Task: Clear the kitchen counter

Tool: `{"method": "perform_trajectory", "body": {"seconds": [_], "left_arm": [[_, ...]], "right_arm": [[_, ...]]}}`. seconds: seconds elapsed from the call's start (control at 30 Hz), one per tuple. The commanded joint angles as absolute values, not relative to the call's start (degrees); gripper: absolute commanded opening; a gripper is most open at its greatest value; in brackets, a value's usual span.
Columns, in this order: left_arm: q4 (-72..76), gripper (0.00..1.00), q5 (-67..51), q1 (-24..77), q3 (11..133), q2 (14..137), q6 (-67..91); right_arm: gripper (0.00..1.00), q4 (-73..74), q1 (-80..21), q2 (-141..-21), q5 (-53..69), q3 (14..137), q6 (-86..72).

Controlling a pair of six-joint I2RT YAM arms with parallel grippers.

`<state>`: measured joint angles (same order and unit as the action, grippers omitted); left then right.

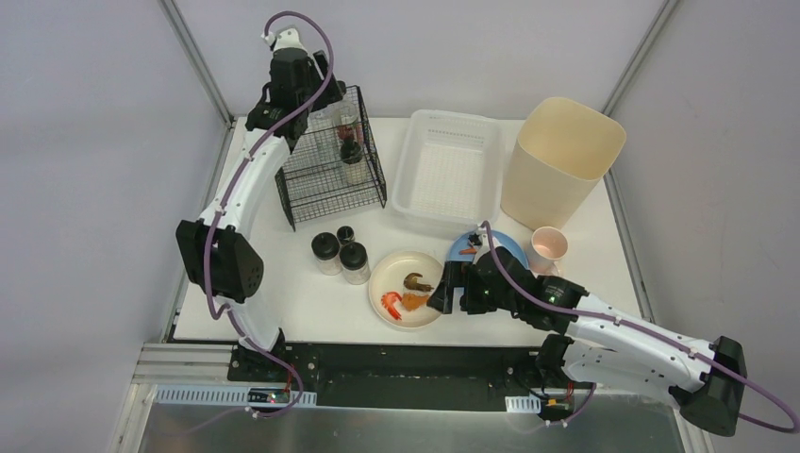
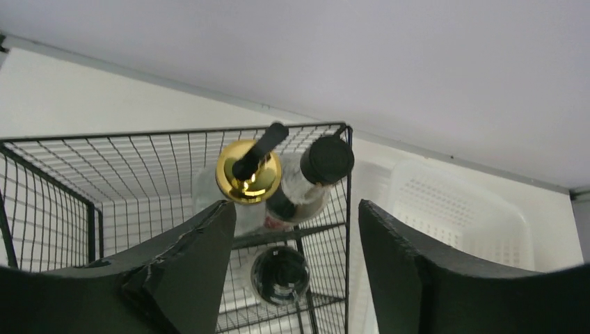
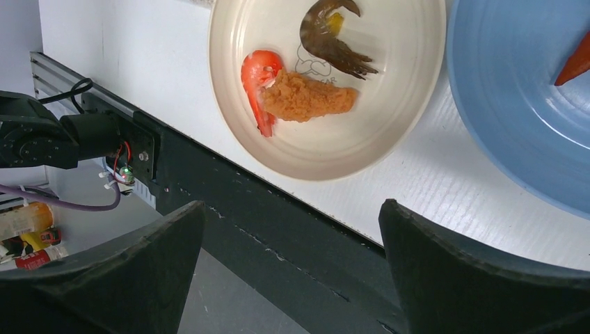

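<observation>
The white surface fills the middle of the top view. It is stiff and fixed, so it is not for gripping; clearing it means lifting off what stands on it. At upper left the left tool hangs over a wire rack, fingers apart and clamped on nothing, with a gold-topped pump bottle and a dark-capped bottle standing in the rack just below it. At lower centre the right tool hovers with its fingers wide apart and nothing between them, above the near rim of a cream plate carrying a shrimp and a breaded piece, beside a blue plate. The cream plate looks glazed, hard and probably breakable, and its rim is thin and slick. A pinch on the rim at the lower edge seems best, with the plate kept level because the food lies loose. Three black-capped jars left of it look light and smooth and would best be gripped round the body, under the cap. A white basket, a tall beige bin and a pink cup stand at upper right.
</observation>
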<state>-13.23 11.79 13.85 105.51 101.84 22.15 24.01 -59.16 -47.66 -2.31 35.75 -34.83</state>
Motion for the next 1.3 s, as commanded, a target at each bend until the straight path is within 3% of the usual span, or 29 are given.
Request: {"method": "perform_trajectory", "body": {"seconds": [0.0,0.2,0.77,1.27], "left_arm": [[-17.18,0.7,5.73,13.89,101.31,94.27,23.02],[-18.59,0.83,1.39,14.15,91.64,86.51,22.85],[-39.63,0.85,-5.6,17.05,75.56,70.82,24.85],[-47.86,0.9,-0.27,21.45,62.1,65.77,28.04]], "right_arm": [[0.99,26.04,-59.52,-48.08,-3.88,38.57,-33.22],[0.99,26.8,-59.43,-49.04,-4.33,39.61,-32.74],[0.99,29.5,-59.46,-54.1,-5.53,43.21,-32.43],[1.0,28.89,-59.44,-57.09,-5.44,43.83,-33.78]]}}
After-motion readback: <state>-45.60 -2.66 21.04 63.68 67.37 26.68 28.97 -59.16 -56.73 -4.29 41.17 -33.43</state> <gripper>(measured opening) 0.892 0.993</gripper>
